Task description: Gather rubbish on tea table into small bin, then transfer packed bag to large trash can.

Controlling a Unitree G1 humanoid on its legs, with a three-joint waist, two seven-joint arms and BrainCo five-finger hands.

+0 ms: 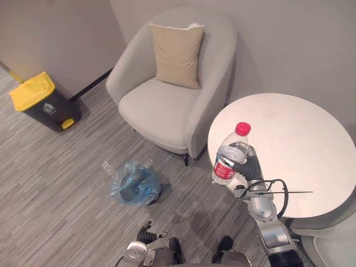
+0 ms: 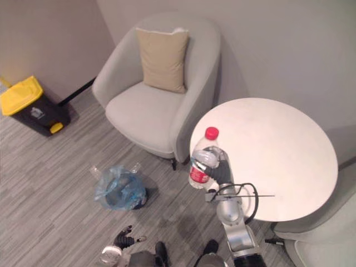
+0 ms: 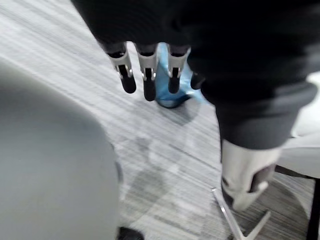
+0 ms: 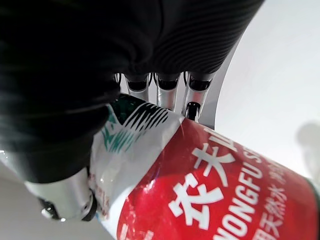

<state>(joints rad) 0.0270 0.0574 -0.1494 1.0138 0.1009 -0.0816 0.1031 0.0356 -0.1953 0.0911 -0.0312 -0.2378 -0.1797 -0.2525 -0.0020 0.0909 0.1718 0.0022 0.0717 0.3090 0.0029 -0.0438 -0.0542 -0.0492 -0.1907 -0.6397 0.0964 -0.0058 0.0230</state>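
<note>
My right hand (image 1: 248,166) is shut on a clear plastic bottle (image 1: 230,153) with a red cap and red label, held upright above the near left edge of the round white tea table (image 1: 295,144). The label (image 4: 220,195) shows close up past my fingers (image 4: 167,95). On the floor to the left stands the small bin lined with a blue bag (image 1: 133,183). A large dark trash can with a yellow lid (image 1: 41,101) stands far left by the wall. My left hand (image 1: 148,236) hangs low, its fingers (image 3: 148,75) relaxed and holding nothing, with the blue bag (image 3: 172,87) beyond them.
A pale grey armchair (image 1: 172,94) with a tan cushion (image 1: 177,54) stands between the table and the wall. Another grey seat (image 1: 334,247) shows at the lower right. The floor is grey striped carpet.
</note>
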